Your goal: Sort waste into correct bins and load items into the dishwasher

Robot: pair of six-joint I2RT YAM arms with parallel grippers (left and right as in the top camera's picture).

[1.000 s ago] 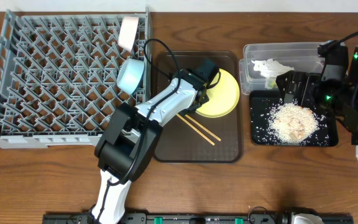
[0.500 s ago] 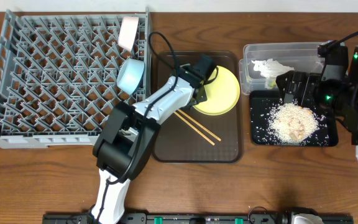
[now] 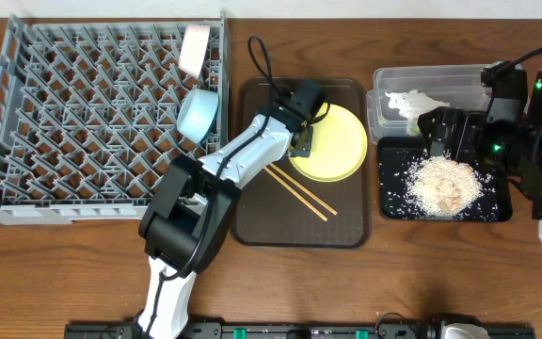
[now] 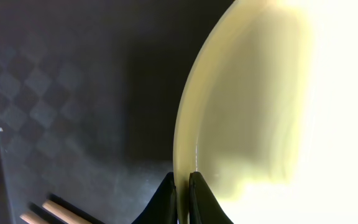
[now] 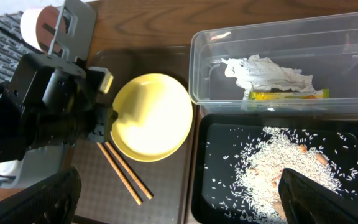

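Yellow plate point(image 3: 332, 146): round, smooth and glossy, sitting over the upper right part of the brown serving tray point(image 3: 252, 217). I can't tell whether it's lifted or lying flat.
Left jaws: closed on the plate's left rim. In my left wrist view the two dark tips pinch that thin edge between them.
Right jaws: spread wide with nothing in them, hanging over the black tray point(image 3: 393, 212).
Worktop point(image 3: 83, 273): dark reddish-brown wood with visible grain, and it carries everything here.
Serving tray: dark brown rounded rectangle. Up close I can see a faint checker texture on it.
Chopsticks point(image 3: 299, 193): a thin pale wooden pair lying diagonally on the serving tray, just below the plate.
Dish rack point(image 3: 92, 122): big grey plastic square on the left with a lattice of pegs. A light blue bowl point(image 3: 198, 113) and a white cup point(image 3: 194, 49) stand on edge along its right side.
Clear tub point(image 3: 384, 80): see-through plastic rectangle holding a crumpled white napkin point(image 3: 412, 101) and a green-yellow wrapper point(image 5: 288, 94).
Black tray: shallow and matte, just in front of the tub, with a heap of beige rice crumbs point(image 3: 445, 184) scattered inside.
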